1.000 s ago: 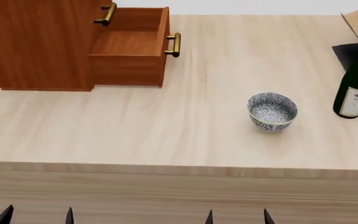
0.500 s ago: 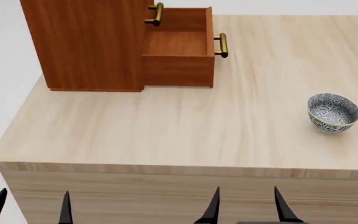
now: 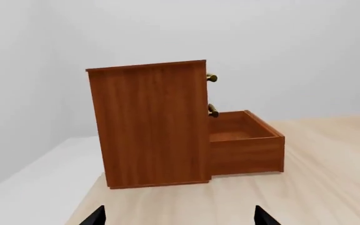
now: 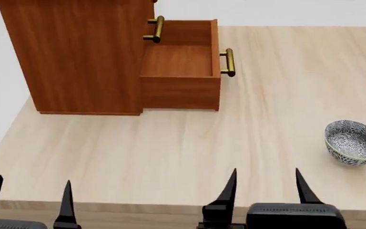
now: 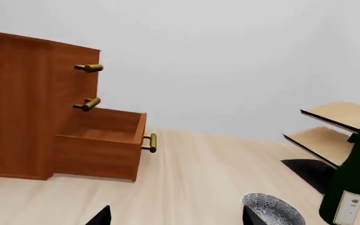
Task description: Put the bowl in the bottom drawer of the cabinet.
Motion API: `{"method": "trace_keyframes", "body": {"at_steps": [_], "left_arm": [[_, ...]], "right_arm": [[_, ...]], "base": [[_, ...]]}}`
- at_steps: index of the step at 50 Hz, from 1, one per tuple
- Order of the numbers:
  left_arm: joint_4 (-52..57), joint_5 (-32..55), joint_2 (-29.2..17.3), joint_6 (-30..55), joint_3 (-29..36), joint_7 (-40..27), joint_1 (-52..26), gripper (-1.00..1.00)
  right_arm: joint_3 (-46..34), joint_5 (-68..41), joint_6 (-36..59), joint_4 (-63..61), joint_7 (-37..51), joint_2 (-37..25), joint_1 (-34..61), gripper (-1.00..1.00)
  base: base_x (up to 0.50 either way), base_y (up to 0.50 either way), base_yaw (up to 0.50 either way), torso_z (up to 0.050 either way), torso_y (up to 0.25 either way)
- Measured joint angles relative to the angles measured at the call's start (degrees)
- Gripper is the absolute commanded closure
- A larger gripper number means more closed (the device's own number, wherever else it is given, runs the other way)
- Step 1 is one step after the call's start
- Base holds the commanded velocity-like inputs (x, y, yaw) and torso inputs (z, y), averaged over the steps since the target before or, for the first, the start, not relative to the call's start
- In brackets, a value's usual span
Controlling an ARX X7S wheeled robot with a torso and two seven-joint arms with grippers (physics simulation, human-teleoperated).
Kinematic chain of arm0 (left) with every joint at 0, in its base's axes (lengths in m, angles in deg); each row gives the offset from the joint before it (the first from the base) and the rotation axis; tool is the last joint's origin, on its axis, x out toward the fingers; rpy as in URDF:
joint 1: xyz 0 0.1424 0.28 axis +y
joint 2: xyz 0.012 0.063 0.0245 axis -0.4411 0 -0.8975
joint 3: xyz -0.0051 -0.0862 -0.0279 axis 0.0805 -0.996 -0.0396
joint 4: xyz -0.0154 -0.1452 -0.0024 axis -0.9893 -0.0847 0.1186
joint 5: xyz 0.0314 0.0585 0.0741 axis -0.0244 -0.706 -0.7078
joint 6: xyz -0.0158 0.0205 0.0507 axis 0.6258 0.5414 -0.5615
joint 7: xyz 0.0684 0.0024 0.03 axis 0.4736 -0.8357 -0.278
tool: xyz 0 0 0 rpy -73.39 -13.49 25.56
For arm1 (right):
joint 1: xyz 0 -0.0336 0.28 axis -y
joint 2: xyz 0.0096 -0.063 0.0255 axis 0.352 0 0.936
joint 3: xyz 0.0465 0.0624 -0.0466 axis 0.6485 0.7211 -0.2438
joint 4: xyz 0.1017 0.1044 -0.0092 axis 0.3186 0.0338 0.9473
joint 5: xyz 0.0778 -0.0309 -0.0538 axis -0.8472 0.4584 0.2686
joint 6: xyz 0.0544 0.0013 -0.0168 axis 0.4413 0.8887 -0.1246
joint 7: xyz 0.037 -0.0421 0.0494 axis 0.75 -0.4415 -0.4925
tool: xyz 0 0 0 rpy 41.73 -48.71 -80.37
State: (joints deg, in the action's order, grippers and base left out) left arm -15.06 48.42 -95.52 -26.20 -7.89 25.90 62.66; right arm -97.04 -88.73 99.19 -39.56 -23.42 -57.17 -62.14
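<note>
The reddish-brown cabinet (image 4: 81, 57) stands at the table's far left, with its bottom drawer (image 4: 179, 62) pulled out and nothing inside it. The drawer's brass handle (image 4: 228, 62) faces right. The blue-grey patterned bowl (image 4: 353, 142) sits upright on the table at the right, well apart from the drawer. At the front edge, my left gripper (image 4: 29, 200) is open and holds nothing, and my right gripper (image 4: 266, 191) is open too, left of the bowl. The right wrist view shows the bowl (image 5: 273, 211) beside one fingertip (image 5: 250, 216), and the drawer (image 5: 101, 140) further off. The left wrist view faces the cabinet (image 3: 148, 122).
A dark green wine bottle (image 5: 348, 187) stands just beyond the bowl, in front of a pale wooden rack (image 5: 342, 126) on a black base. Two upper drawer handles (image 5: 89, 68) stick out of the cabinet. The table's left edge (image 4: 5, 138) runs close to the cabinet.
The head view has swung left and closer, so the cabinet looks larger, the bowl sits further right and the bottle has left the view. Both grippers have risen further into view over the front edge.
</note>
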Motion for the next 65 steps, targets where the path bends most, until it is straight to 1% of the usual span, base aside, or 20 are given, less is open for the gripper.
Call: {"method": "trace_keyframes", "body": {"at_steps": [32, 42, 52, 65], "left_arm": [[6.39, 0.66, -2.24, 0.63, 0.81, -1.46, 4.47, -1.0], [10.8, 1.01, -3.88, -0.21, 0.16, -2.18, 9.9, -1.0], [12.91, 1.03, -5.64, -2.97, -0.69, -2.76, 16.24, -1.0], [13.47, 1.8, -6.89, -5.94, -1.37, -2.94, 20.44, -1.0]], "right_arm": [[-0.66, -0.87, 1.03, -0.32, 0.62, -1.05, 0.76, -1.0], [-0.71, -1.17, 0.83, 0.32, 0.82, -1.32, 1.08, -1.0], [-0.74, -1.54, 0.74, 1.21, 1.04, -1.4, 1.87, -1.0], [-1.05, -1.89, 0.56, 1.94, 1.28, -1.56, 2.41, -1.0]], "base": [[0.5, 0.0, 0.0, 0.0, 0.0], [0.5, 0.0, 0.0, 0.0, 0.0], [0.5, 0.0, 0.0, 0.0, 0.001], [0.5, 0.0, 0.0, 0.0, 0.001]]}}
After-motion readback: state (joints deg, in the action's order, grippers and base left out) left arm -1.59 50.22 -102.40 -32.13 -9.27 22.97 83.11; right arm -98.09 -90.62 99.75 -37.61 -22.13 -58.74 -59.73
